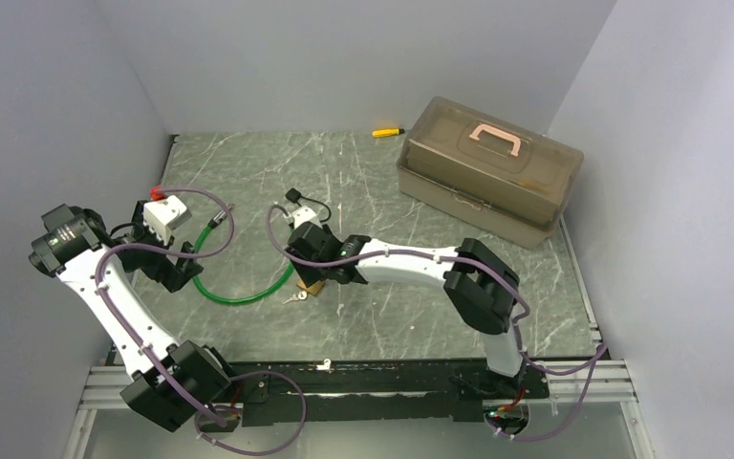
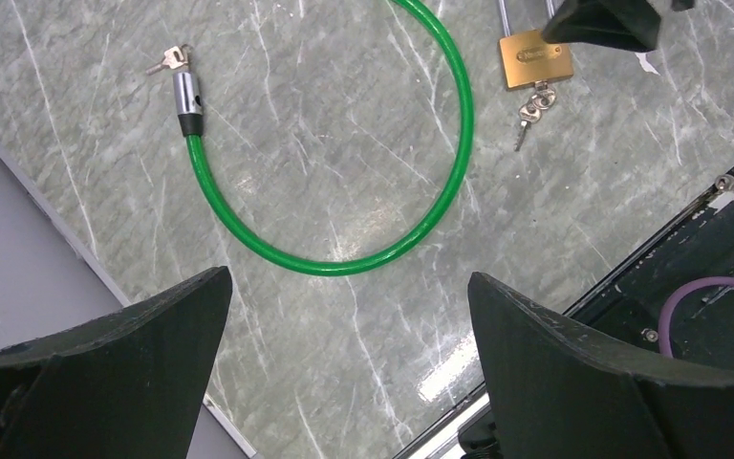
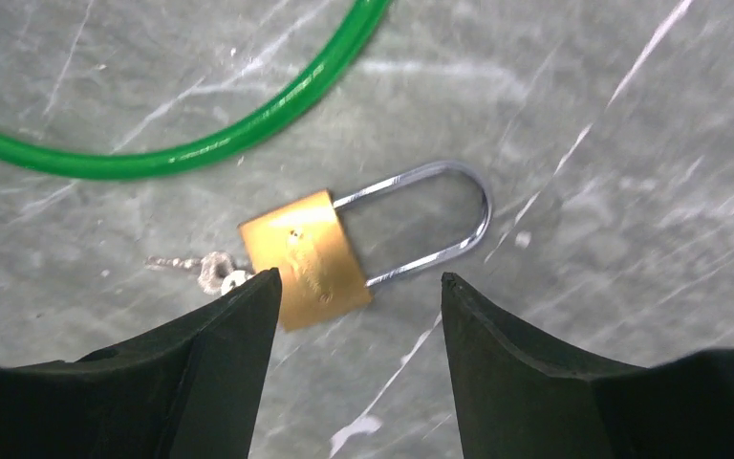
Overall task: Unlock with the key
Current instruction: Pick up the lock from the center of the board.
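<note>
A small brass padlock (image 3: 306,260) with a silver shackle (image 3: 440,215) lies flat on the marble table (image 1: 392,316). The tiny silvery key (image 3: 201,268) lies at the padlock's bottom end; I cannot tell whether it is in the keyhole. My right gripper (image 3: 358,282) is open and empty just above the padlock body, its left finger partly over the key. In the top view the right gripper (image 1: 313,271) hangs over the padlock (image 1: 312,286). The left wrist view shows the padlock (image 2: 535,59) and key (image 2: 530,107). My left gripper (image 2: 349,287) is open and empty above bare table, left of the padlock.
A green cable lock (image 2: 344,263) curves between the arms, its metal end holding small keys (image 2: 183,91). A tan toolbox (image 1: 487,172) stands at the back right, with a yellow-and-black tool (image 1: 388,132) beside it. A black cord loop (image 1: 298,199) is attached to my right wrist. A black rail (image 1: 392,382) runs along the near edge.
</note>
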Controlling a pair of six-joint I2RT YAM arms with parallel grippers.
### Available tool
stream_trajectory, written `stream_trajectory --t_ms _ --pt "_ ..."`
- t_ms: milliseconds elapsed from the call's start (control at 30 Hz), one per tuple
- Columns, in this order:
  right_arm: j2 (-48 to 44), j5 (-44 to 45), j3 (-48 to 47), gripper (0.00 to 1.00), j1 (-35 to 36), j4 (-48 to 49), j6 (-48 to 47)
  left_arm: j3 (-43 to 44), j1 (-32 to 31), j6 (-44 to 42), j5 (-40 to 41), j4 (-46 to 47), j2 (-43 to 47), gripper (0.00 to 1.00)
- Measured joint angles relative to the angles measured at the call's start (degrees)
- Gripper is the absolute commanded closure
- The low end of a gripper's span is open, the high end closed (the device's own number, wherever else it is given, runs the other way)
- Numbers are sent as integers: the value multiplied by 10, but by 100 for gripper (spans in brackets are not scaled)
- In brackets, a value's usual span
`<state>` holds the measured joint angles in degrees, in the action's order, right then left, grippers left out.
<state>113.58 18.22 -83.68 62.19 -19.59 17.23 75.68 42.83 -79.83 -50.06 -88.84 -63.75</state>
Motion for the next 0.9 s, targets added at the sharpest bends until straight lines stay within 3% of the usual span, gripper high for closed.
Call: stream_trajectory --t_ms 167,333,900 --pt "-48 -34 72 36 -10 4 111 -3 5 -10 -1 0 5 1" --pt "-47 -40 73 40 -29 -1 168 -4 5 -21 -1 0 18 1" --pt "58 -66 -11 56 -69 -1 197 -17 6 -36 -3 2 38 1"
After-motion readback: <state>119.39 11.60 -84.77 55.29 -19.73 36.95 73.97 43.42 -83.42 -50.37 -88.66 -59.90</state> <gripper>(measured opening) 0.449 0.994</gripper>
